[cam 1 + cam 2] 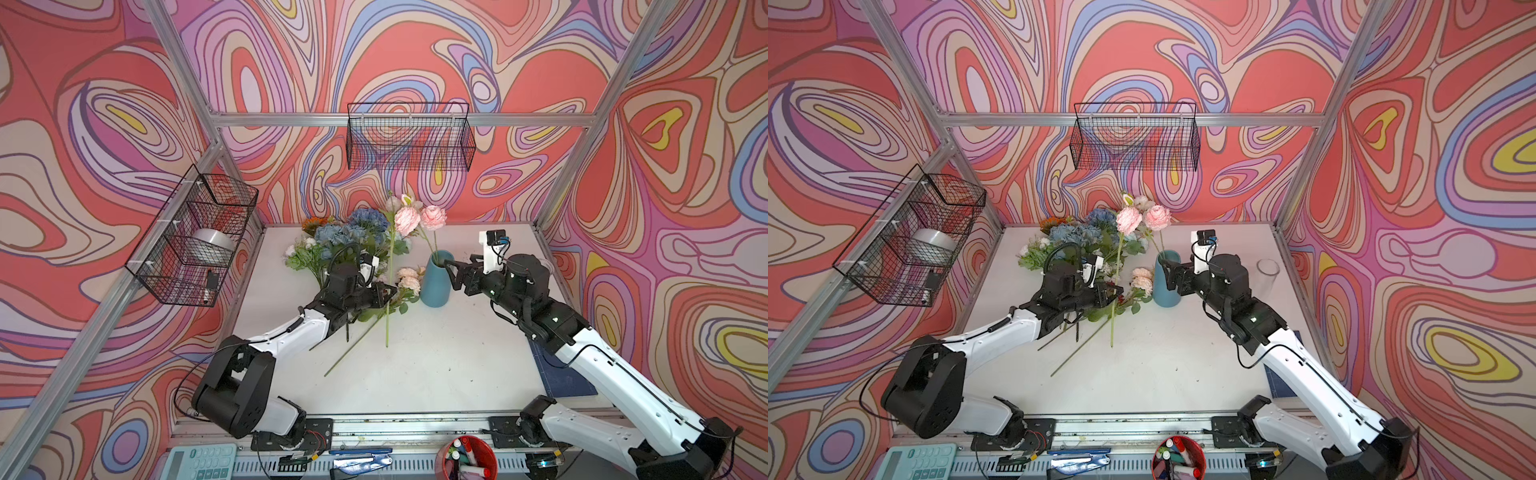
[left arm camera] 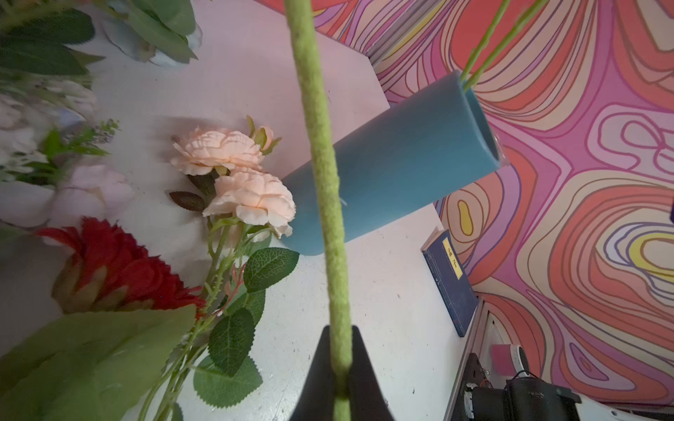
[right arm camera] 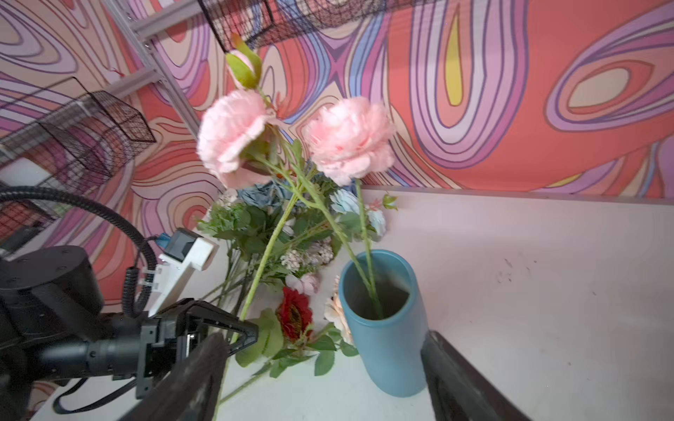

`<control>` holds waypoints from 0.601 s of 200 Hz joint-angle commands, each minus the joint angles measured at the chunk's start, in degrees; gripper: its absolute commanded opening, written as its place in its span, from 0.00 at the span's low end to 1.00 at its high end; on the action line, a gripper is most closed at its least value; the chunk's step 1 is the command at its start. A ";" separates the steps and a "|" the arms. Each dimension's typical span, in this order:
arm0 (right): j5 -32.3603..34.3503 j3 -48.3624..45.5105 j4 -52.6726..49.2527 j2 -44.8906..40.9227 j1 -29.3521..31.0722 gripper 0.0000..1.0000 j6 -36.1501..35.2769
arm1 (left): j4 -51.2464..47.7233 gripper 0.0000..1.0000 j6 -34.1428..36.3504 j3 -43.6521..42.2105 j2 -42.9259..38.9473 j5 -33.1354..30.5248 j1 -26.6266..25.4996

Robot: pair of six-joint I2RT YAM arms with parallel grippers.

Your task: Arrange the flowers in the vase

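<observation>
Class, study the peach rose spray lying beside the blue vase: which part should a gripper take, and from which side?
Probably its bare lower stem, from above, jaws across it. The peach rose spray lies flat, blooms beside the vase, leaves crowding the upper stem; only the tail looks free.

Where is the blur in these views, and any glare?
Left wrist: the near green leaf and red daisy are soft, peach roses sharp. Right wrist: the gripper fingers are out of focus, vase crisp. Both top views: table evenly lit, no glare.
</observation>
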 commanded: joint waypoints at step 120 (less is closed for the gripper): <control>-3.37 15.44 6.91 24.22 19.89 0.76 2.60 | 14.34 0.00 0.80 -16.87 -24.57 -9.64 5.85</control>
